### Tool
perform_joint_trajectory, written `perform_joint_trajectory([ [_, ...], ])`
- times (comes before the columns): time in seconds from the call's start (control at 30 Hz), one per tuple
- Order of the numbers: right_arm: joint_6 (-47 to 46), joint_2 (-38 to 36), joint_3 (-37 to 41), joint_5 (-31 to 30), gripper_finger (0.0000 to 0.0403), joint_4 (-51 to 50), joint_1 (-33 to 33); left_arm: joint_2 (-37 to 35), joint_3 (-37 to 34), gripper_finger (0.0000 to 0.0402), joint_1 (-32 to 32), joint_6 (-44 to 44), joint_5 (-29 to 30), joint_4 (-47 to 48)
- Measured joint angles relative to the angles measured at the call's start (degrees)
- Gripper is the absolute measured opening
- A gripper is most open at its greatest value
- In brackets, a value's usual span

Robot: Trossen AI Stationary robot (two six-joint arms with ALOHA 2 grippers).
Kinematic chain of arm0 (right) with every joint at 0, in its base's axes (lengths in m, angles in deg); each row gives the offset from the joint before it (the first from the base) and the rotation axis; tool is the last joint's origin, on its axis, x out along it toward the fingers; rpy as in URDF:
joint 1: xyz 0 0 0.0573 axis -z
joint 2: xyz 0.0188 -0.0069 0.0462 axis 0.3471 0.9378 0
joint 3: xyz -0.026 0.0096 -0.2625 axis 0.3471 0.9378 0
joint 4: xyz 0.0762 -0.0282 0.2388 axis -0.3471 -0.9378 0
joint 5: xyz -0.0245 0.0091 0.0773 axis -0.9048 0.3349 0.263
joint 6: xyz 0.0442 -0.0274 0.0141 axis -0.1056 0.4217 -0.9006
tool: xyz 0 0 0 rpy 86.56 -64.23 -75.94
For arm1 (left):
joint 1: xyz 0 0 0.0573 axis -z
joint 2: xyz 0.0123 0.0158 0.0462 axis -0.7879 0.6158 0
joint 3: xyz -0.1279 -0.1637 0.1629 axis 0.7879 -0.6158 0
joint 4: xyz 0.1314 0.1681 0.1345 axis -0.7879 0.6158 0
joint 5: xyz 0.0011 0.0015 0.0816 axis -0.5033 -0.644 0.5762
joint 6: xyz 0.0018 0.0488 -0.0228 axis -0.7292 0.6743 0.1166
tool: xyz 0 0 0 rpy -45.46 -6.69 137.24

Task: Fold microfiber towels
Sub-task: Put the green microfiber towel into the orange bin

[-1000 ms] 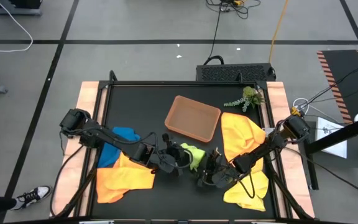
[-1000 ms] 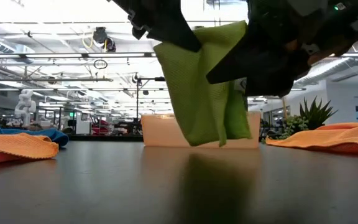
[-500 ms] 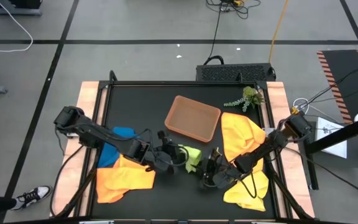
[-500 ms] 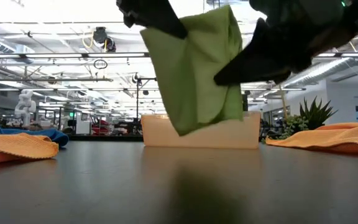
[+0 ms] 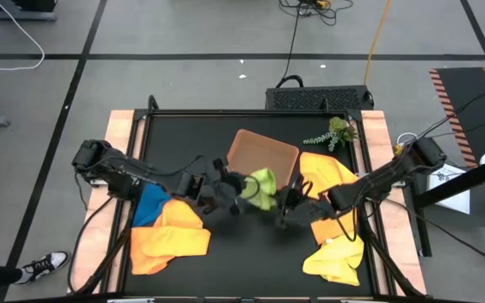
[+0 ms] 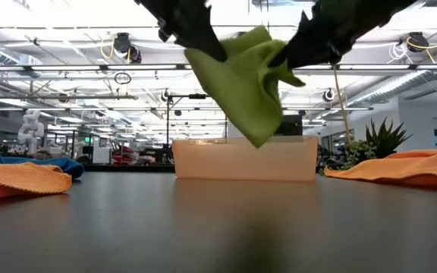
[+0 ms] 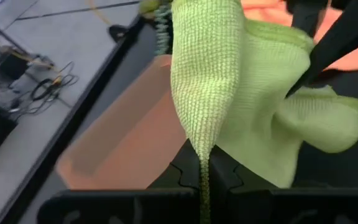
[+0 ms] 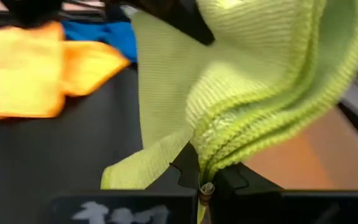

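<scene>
While my left tool [image 5: 236, 190] and right tool [image 5: 286, 202] both pinch the green towel [image 5: 263, 185] up above the surface [image 5: 226, 244] by the tray [image 5: 247, 147], pulling apart too hard could tug it loose.

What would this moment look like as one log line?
left gripper: shut on green towel | right gripper: shut on green towel | towel: lifted above table
</scene>
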Motion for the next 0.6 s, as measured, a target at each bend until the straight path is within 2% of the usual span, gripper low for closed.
perform_joint_trajectory([
  [0.07,0.4,-1.8,0.0,0.3,0.0001,-2.9,2.2,0.0,0.0,0.0001,-2.2,0.6,-0.3,0.0],
  [0.17,0.5,-4.3,0.0,4.7,0.0001,-6.3,6.3,0.0,0.0,0.0001,-6.1,1.1,-4.3,-0.1],
  [0.4,6.1,-5.8,0.0,12.1,0.0001,-8.3,16.0,0.0,0.0,0.0001,-13.0,1.2,-9.4,-1.7],
  [0.5,8.3,-5.7,0.0,15.3,0.0,-8.4,19.8,0.0,-1.8,0.0001,-14.4,1.1,-11.2,-5.9],
  [0.6,10.1,-5.8,0.0,17.5,0.0,-8.5,22.5,0.0,-6.8,0.0001,-15.5,1.0,-12.6,-13.0],
])
